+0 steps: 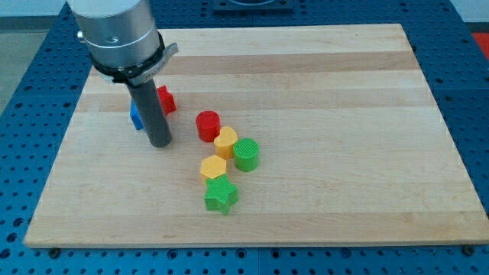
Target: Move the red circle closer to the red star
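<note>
The red circle (207,125) stands on the wooden board, left of centre. The red star (166,99) lies up and to the left of it, partly hidden behind my rod. My tip (159,142) rests on the board just left of the red circle and below the red star, a short gap from each. A blue block (136,116) sits behind the rod on its left, mostly hidden, shape unclear.
A yellow block (226,142) touches the red circle's lower right. A green circle (247,154) sits to its right. A yellow hexagon (213,167) and a green star (221,196) lie below. The wooden board (344,114) sits on a blue perforated table.
</note>
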